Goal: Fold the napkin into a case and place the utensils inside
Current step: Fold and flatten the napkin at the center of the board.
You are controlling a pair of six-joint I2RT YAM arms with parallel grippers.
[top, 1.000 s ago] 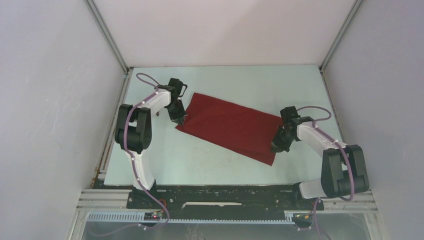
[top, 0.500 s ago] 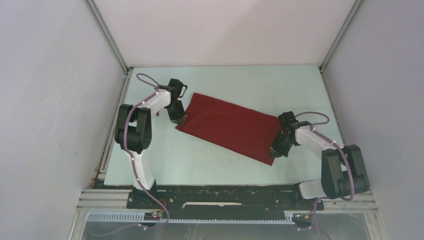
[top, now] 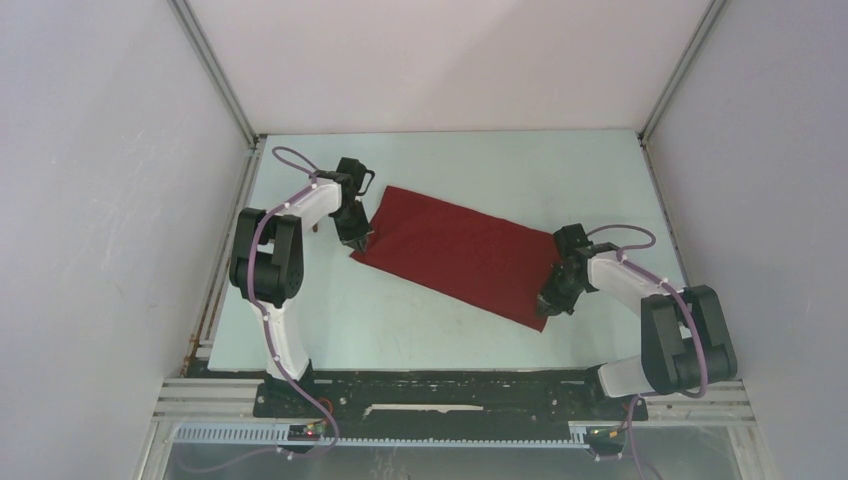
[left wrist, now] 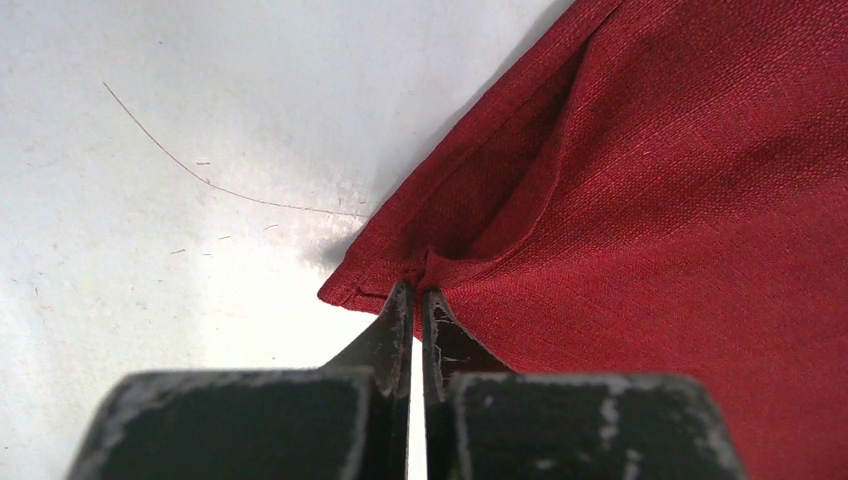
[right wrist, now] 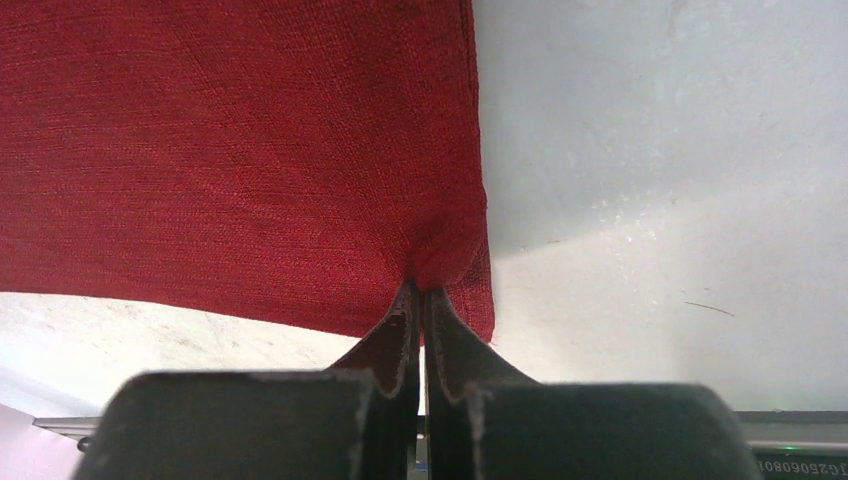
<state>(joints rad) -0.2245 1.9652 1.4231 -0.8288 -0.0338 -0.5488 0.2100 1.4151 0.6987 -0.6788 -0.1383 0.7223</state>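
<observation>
the napkin (top: 455, 252) lies slantwise across mid-table (top: 330, 320). it looks soft, light and limp, so the corners are the best hold. left gripper (left wrist: 415, 295) jaws are clamped on its left corner, and right gripper (right wrist: 418, 290) jaws on its near right corner.

Overhead looks down from behind; wrist views hug napkin (top: 455, 255) corners.
</observation>
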